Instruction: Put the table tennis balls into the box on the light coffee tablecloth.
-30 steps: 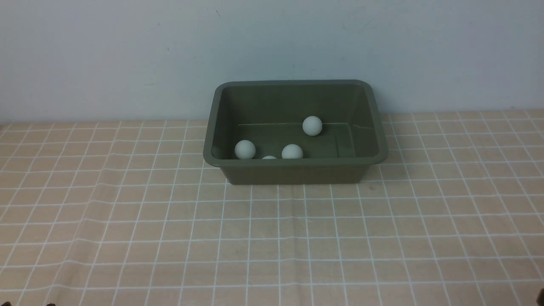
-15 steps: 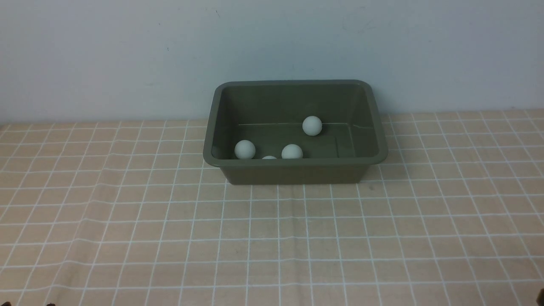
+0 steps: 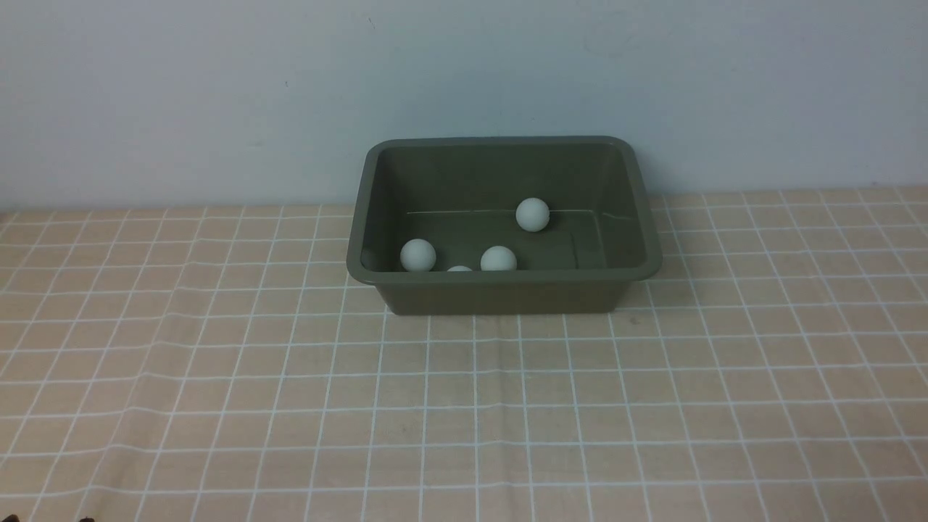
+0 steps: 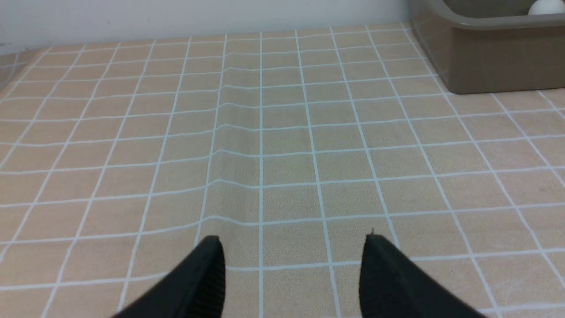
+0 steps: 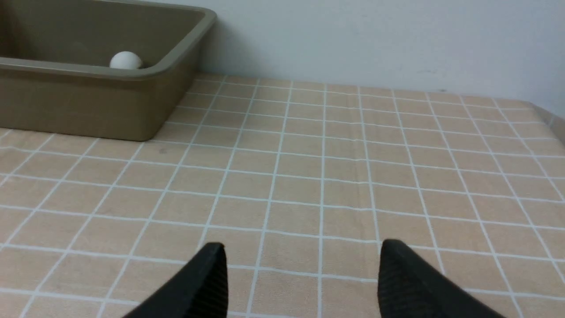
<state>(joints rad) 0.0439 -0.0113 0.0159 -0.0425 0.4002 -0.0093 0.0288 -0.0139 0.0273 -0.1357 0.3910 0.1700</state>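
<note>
Centrally in the upper half of the front view, the box [image 3: 503,288] sits on the light coffee tablecloth [image 3: 464,406] against the wall [image 3: 217,94]. Four table tennis balls show inside it: one [image 3: 533,214] toward the back, two [image 3: 418,255] [image 3: 499,258] near the front wall, and one [image 3: 459,269] barely peeking over the rim. Both the left gripper [image 4: 291,240] and the right gripper [image 5: 302,247] hang over bare cloth, fingers spread wide and holding nothing.
</note>
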